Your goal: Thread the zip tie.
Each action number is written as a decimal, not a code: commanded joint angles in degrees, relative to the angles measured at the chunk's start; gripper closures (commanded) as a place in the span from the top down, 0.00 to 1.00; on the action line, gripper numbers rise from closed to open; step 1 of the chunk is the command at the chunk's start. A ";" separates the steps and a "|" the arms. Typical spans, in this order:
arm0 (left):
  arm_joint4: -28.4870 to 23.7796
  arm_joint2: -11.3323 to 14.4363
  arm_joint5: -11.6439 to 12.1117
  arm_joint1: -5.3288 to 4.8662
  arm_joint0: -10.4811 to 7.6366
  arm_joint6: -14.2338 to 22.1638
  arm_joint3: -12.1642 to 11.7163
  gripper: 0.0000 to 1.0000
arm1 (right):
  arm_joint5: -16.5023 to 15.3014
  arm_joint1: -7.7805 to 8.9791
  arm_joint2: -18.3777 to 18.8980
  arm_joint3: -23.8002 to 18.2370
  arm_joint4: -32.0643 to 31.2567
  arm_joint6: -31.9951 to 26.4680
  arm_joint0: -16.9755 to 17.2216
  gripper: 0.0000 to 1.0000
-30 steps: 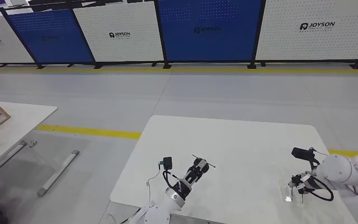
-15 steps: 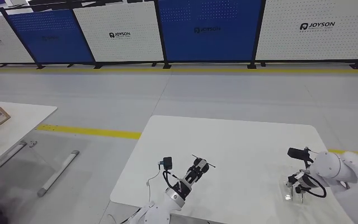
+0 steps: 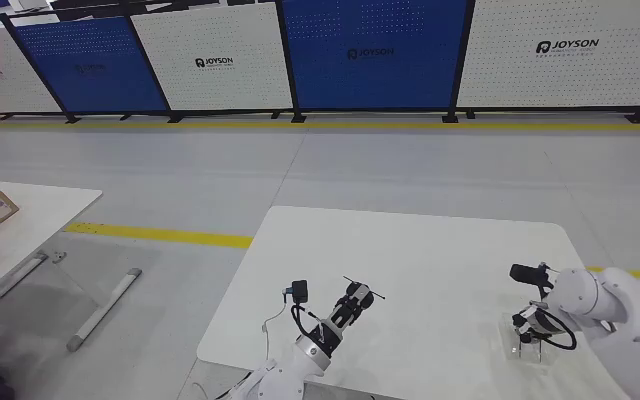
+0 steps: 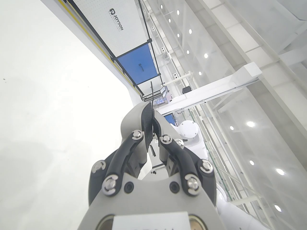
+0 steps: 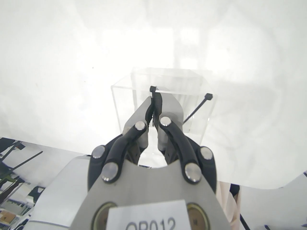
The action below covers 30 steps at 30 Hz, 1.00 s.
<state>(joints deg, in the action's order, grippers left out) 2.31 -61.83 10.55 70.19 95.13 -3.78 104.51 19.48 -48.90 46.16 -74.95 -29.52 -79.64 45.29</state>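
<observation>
The zip tie (image 5: 153,89) is black, the box (image 5: 122,101) clear, the table (image 3: 420,260) white, one dotted panel (image 3: 375,55) blue

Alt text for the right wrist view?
The right gripper is shut on a black zip tie, its head sticking out, at a clear box on the table. A second zip tie leans inside the box.

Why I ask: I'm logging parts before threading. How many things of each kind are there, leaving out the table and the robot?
Black zip ties: 3; first zip tie in the left gripper, second zip tie in the right gripper, third zip tie leaning in the clear box.
Clear box: 1.
Total: 4.
</observation>
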 commanded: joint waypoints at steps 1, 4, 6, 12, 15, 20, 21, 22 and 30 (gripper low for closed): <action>0.00 0.00 0.00 0.00 0.00 0.00 0.00 0.00 | 0.00 -0.07 -0.12 0.05 -0.15 0.00 -0.07 0.00; 0.00 0.00 0.00 0.00 0.00 0.00 0.00 0.00 | 0.00 -0.16 -0.31 0.03 -0.47 0.00 -0.17 0.00; 0.00 0.00 0.00 0.00 0.00 0.00 0.00 0.00 | 0.00 -0.16 -0.32 -0.06 -0.73 0.00 -0.19 0.00; 0.00 0.00 0.00 0.00 0.00 0.00 0.00 0.00 | 0.00 0.18 0.59 -1.72 -1.51 0.00 0.44 0.00; 0.00 0.00 0.00 0.00 0.00 0.00 0.00 0.00 | 0.00 0.75 2.82 -3.68 -1.88 0.03 1.73 0.00; 0.00 0.00 0.00 0.00 0.00 0.00 0.00 0.00 | 0.00 2.38 10.68 -9.81 0.47 3.87 7.73 0.00; 0.00 0.00 0.00 0.00 0.00 0.00 0.00 0.00 | 0.00 2.74 12.49 -11.20 1.08 5.16 9.35 0.00; 0.00 0.00 0.00 0.00 0.00 0.00 0.00 0.00 | 0.00 3.08 14.40 -12.77 1.80 6.72 11.14 0.00; 0.00 0.00 0.00 0.00 0.00 0.00 0.00 0.00 | 0.00 4.61 23.00 -20.13 4.91 10.52 20.32 0.00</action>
<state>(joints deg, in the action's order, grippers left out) 2.31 -61.83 10.55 70.19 95.13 -3.78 104.51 19.48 -44.27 69.32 -95.19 -24.55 -69.10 65.79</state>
